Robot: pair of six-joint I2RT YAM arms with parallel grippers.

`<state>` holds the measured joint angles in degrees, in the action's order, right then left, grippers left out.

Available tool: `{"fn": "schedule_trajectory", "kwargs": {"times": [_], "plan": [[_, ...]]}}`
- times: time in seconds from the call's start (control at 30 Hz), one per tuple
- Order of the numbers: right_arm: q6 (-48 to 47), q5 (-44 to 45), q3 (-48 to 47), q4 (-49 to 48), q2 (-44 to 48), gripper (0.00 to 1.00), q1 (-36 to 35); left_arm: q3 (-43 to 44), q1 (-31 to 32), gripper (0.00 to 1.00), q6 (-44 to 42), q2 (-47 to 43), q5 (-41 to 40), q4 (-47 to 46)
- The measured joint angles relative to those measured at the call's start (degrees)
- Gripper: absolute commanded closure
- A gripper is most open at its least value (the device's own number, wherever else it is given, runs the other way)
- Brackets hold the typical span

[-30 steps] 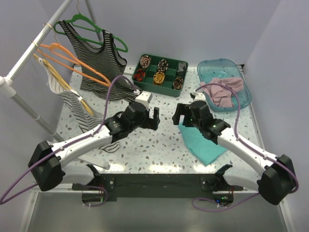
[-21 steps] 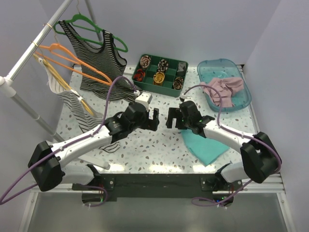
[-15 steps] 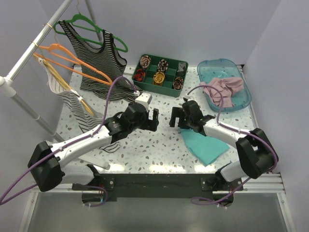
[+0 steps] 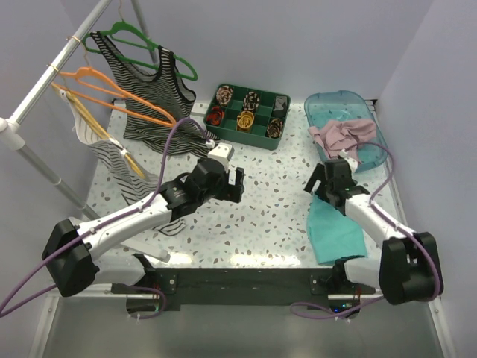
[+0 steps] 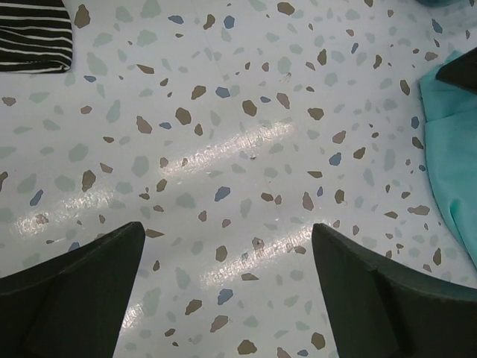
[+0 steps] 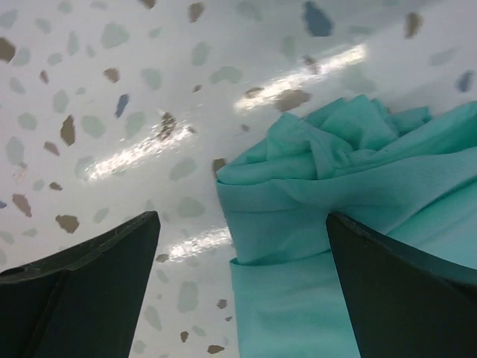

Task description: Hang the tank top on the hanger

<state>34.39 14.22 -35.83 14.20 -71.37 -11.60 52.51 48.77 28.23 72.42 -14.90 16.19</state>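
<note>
Our right gripper (image 4: pixel 317 183) has swung from centre out to three o'clock, spread and empty (left gripper (image 4: pixel 238 183) likewise), nearer the tank top (image 4: pixel 344 136) we must fetch.

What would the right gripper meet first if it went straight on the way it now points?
Most likely the teal cloth: the open right gripper points down at its bunched edge, with the table just beside it; depth is unclear.

Pink tank top (image 4: pixel 344 136) (hanger (image 4: pixel 88 73) orange).
</note>
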Motion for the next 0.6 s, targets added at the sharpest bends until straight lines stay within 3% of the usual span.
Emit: {"fn": "schedule_trajectory", "kwargs": {"times": [0.17, 0.4, 0.5, 0.6], "plan": [[-0.9, 1.7, 0.0, 5.3, 8.3, 0.03, 6.4, 0.1, 0.0, 0.00, -0.4, 0.0, 0.0, 0.3], [-2.6, -2.1, -11.4, 9.7, 10.2, 0.01, 4.9, 0.3, 0.0, 0.00, -0.6, 0.0, 0.1, 0.7], [-3.3, -1.7, -19.3, 9.7, 6.5, 0.02, 4.5, 0.7, 0.0, 0.00, -0.9, 0.0, 0.1, 1.1], [-3.9, -1.1, -29.4, 8.4, -3.4, 0.02, 6.2, 1.3, 0.0, 0.00, -1.0, 0.0, 0.1, 1.5]]}}
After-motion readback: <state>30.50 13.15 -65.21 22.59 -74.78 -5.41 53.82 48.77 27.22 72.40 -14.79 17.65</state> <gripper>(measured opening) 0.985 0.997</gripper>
